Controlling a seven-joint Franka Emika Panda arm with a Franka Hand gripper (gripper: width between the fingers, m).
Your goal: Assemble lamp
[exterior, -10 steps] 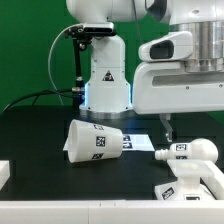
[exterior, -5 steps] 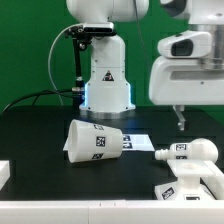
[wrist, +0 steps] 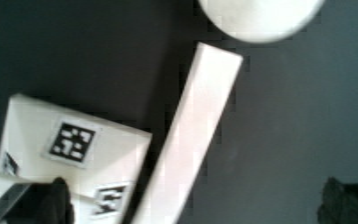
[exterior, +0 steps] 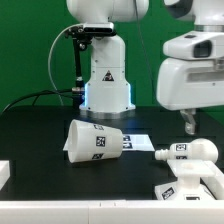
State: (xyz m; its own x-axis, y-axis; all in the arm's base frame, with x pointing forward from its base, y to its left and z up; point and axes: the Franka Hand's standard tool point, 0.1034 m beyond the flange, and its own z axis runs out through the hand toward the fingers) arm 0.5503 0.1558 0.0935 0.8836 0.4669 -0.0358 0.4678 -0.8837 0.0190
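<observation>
Gripper (exterior: 188,124) shifted toward exterior view's right, jaws apart, empty; shade (exterior: 82,139) (black-and-white tags (exterior: 101,144)) on side.

We've got the shade (exterior: 95,140) lying on its side on the black table (exterior: 35,128), the bulb (exterior: 188,151) toward the exterior view's right, and the gripper (exterior: 188,124) hanging near it.

Robotics lab: green backdrop (exterior: 30,50), black table (exterior: 40,135), tagged robot base (exterior: 105,75).
</observation>
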